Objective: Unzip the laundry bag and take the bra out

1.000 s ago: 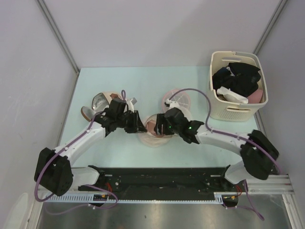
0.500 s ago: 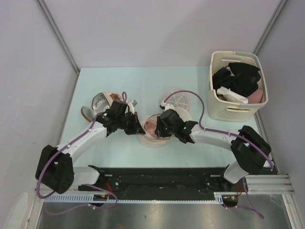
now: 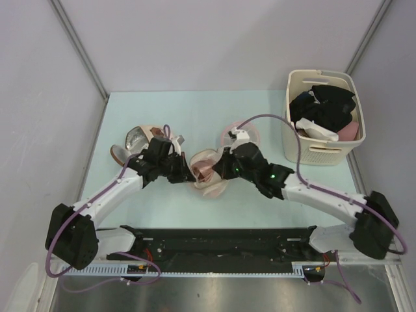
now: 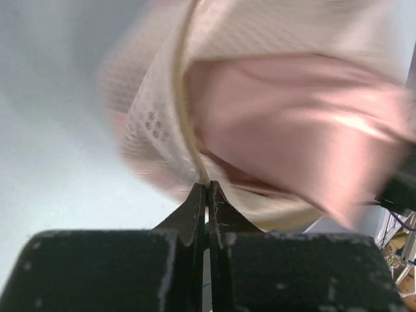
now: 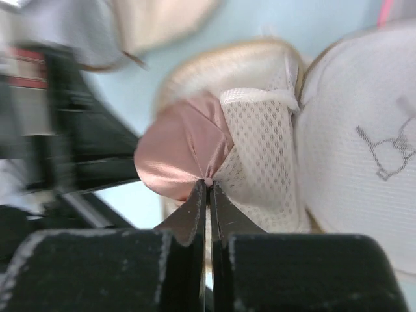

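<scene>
Both jaws of the left gripper [image 4: 207, 190] are pinched tight on the rim of the laundry bag [image 5: 260, 149] in the middle of the table [image 3: 195, 110], and the right gripper [image 5: 208, 186] pinches the pink bra [image 5: 185, 153] poking out of it.

Left arm [image 3: 110, 192] and right arm [image 3: 325, 197]: white links, bulky black joints, looping purple cables [image 3: 260, 117]. Left end effector [image 4: 208, 190] and right end effector [image 5: 208, 186]: black tapering wedges.

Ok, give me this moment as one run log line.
left tool: shut on laundry bag edge | right tool: shut on bra | state: laundry bag open, bra partly out
</scene>
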You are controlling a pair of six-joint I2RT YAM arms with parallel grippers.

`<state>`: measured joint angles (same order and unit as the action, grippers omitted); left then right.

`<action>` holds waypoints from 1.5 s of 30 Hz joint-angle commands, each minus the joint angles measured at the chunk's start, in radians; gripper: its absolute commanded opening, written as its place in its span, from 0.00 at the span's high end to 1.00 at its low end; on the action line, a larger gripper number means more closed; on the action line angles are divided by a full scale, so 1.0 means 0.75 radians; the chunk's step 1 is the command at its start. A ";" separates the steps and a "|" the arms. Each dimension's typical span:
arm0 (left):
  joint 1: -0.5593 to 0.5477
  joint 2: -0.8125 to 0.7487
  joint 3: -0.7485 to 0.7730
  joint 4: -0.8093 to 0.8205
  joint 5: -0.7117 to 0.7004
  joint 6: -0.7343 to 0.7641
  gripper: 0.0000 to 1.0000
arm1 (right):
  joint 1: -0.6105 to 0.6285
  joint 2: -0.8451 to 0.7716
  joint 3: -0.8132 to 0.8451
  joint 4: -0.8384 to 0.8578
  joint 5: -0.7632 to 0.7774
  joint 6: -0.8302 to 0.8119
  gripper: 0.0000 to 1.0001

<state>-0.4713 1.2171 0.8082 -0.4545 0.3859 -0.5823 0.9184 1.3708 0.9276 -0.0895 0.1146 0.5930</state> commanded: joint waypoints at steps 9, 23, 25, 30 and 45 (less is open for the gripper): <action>-0.010 0.007 0.064 -0.022 -0.013 0.040 1.00 | -0.026 -0.224 0.044 -0.042 -0.020 -0.026 1.00; -0.012 -0.136 0.160 -0.038 0.058 -0.021 1.00 | 0.058 -0.171 -0.012 0.019 -0.030 -0.077 0.30; -0.010 -0.124 0.158 -0.044 0.062 -0.019 1.00 | 0.076 -0.137 0.007 0.005 -0.008 -0.089 0.30; -0.012 -0.099 0.127 -0.014 0.099 -0.027 1.00 | 0.107 -0.034 0.074 -0.091 0.068 -0.099 0.41; -0.012 -0.111 0.062 0.021 0.109 -0.050 1.00 | 0.113 0.340 0.097 -0.116 0.168 -0.071 0.34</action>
<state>-0.4736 1.1465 0.8581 -0.4721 0.4320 -0.6209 0.9993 1.5612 0.9676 -0.1658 0.1883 0.5339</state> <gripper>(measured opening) 0.011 0.719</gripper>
